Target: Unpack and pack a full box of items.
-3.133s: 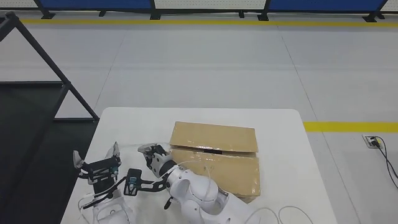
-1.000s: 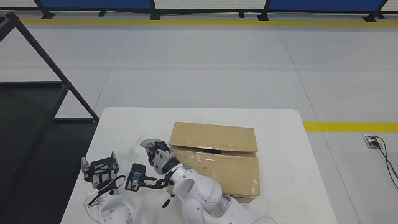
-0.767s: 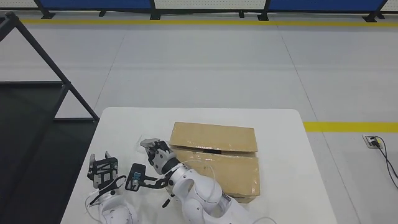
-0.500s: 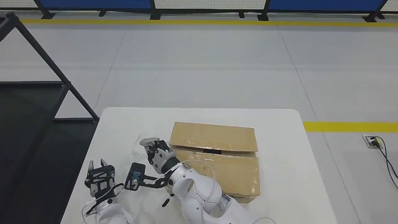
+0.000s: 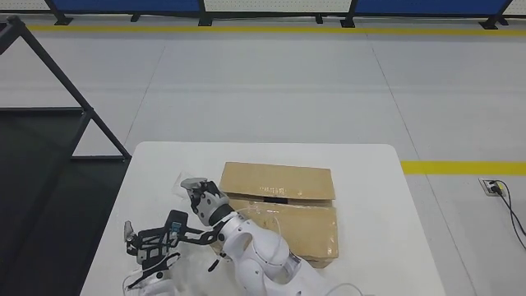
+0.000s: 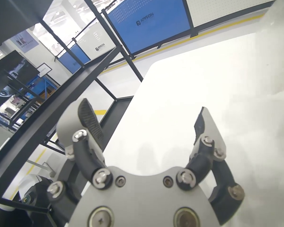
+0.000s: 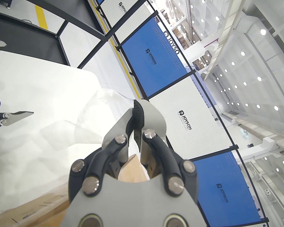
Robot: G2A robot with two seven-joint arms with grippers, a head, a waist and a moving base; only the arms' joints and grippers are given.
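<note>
Right pincer [image 7: 138, 111] is clamping a clear plastic sheet [image 7: 101, 112] just beside the cardboard box [image 5: 283, 214] | left pincer [image 6: 144, 109] is hanging with fingers spread wide, grasping nothing, over the white table [image 6: 203, 72] | box is sitting mid-table, flaps down, with the plastic draping off its left corner

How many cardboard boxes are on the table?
1. The cardboard box sits right of centre on the white table, flaps down, its near-left corner under an arm. The right gripper beside it pinches clear plastic film. Unlikely another is hidden.
</note>
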